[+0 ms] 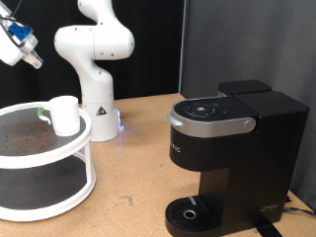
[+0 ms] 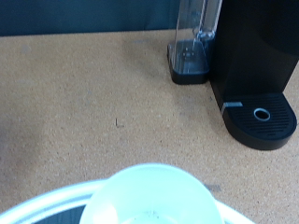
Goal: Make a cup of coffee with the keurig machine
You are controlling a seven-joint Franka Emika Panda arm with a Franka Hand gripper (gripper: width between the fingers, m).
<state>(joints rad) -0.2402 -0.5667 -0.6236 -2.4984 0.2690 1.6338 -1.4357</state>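
Up in the top-left corner of the exterior view sits the hand (image 1: 30,51), raised high in the air with nothing between its fingers; only part of it shows there and none of it in the wrist view, so whether the fingers are spread or together I cannot tell.

Below the hand, the cup (image 1: 64,115) stands upright on the top tier of a white two-tier round stand (image 1: 59,158), near that tier's right rim. In the wrist view its open mouth (image 2: 154,196) fills the lower middle, so the camera looks nearly straight down into it. Its small green-edged handle shows on the cup's left side in the exterior view.

Well away from the hand, across bare board, stands the keurig machine (image 1: 232,148), its lid down and its round drip base (image 1: 190,211) with nothing on it.

As I judge it, the work in hand is fetching the cup. To do that well, the fingers should straddle the cup's wall squarely and low enough for a firm hold, staying clear of the stand's raised rim, since a light, smooth cup tips easily.

A counter (image 2: 103,103) of brown particle board carries everything. A black curtain closes the room behind, and the white robot base (image 1: 97,89) stands beyond the stand.
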